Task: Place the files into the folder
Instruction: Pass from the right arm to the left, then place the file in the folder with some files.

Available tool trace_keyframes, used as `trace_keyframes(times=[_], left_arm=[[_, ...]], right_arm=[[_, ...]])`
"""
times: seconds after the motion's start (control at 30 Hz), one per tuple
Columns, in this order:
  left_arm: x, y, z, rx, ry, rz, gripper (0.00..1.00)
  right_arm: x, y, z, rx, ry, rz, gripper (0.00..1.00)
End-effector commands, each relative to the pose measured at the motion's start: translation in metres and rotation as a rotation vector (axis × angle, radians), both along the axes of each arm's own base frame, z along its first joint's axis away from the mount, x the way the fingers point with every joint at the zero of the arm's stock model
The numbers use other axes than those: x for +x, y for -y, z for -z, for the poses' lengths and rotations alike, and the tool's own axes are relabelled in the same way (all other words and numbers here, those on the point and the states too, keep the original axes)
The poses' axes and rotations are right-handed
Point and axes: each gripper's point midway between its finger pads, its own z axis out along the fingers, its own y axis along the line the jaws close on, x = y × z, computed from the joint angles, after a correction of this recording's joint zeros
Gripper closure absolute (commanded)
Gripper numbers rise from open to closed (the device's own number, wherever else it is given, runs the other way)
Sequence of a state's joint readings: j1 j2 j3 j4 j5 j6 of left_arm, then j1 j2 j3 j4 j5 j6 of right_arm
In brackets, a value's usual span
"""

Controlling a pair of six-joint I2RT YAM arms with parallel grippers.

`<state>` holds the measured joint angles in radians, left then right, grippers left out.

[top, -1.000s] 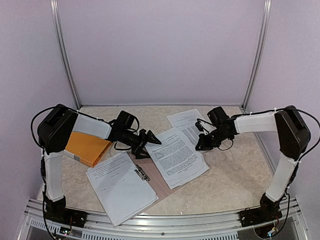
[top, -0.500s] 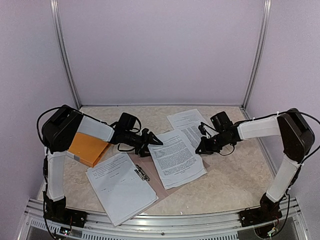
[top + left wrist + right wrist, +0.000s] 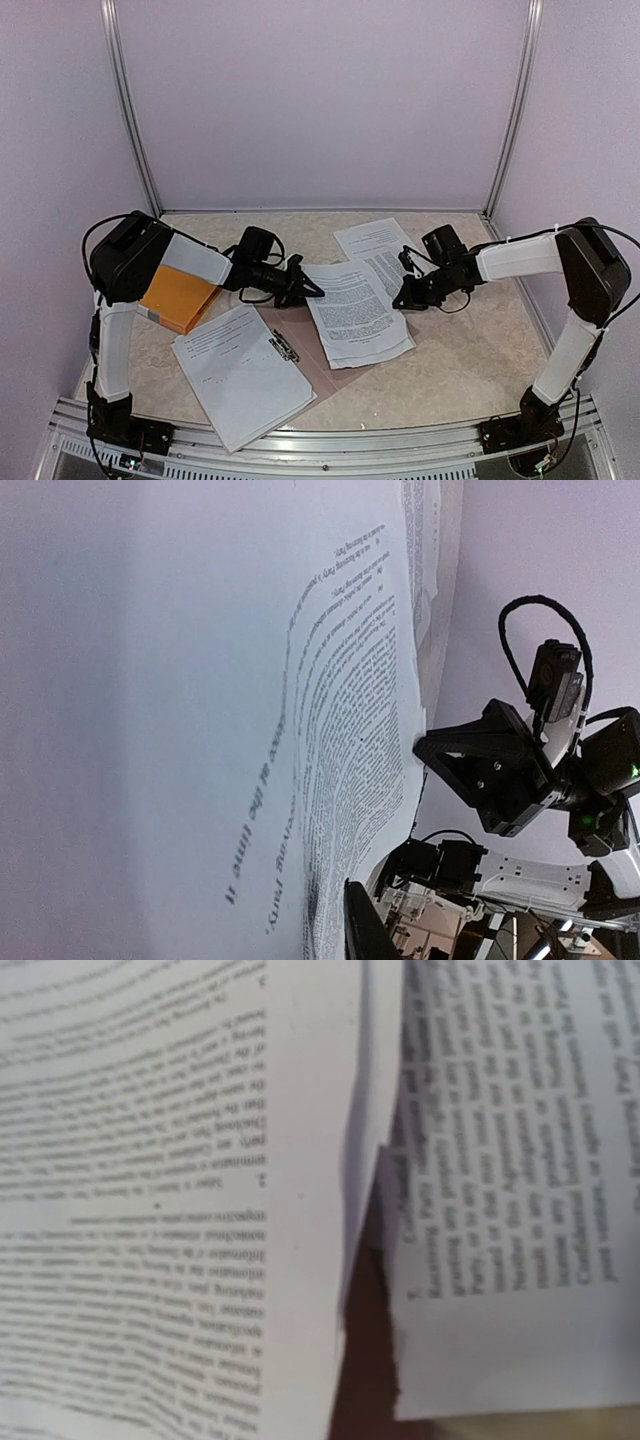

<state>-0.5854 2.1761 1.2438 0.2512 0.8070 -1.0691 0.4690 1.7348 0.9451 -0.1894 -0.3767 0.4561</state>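
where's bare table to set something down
Most bare: the near right of the table, between the middle sheet and the right arm's base. Also the far left, between back wall and left arm. Crowded: centre and near left, with the left gripper, right gripper, open folder and orange envelope.

The pale, marbled surface carries an orange pad at the left and an open brown folder with a metal clip near the middle. White paper covers the folder's left half. A printed sheet lies toward the back. More printed sheets overlap the folder's right half.
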Motion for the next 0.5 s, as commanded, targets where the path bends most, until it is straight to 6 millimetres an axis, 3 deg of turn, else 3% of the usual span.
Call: trace_keyframes(times=[0.0, 0.07, 0.27, 0.33, 0.47], left_arm=[[0.001, 0.006, -0.025, -0.012, 0.09, 0.057, 0.93], [0.001, 0.004, -0.033, -0.007, 0.114, 0.069, 1.0], [-0.01, -0.001, -0.063, 0.008, 0.161, 0.125, 1.0], [-0.018, -0.008, -0.067, 0.044, 0.166, 0.152, 1.0], [-0.04, -0.024, -0.069, 0.123, 0.173, 0.207, 1.0]], right_arm=[[0.001, 0.005, -0.008, -0.054, 0.028, -0.022, 1.0], [0.003, 0.005, -0.01, -0.071, 0.037, -0.033, 0.96], [0.007, 0.011, -0.023, -0.128, 0.08, -0.053, 0.7], [0.01, 0.01, -0.03, -0.131, 0.099, -0.06, 0.61], [0.013, 0.0, -0.038, -0.099, 0.131, -0.091, 0.54]])
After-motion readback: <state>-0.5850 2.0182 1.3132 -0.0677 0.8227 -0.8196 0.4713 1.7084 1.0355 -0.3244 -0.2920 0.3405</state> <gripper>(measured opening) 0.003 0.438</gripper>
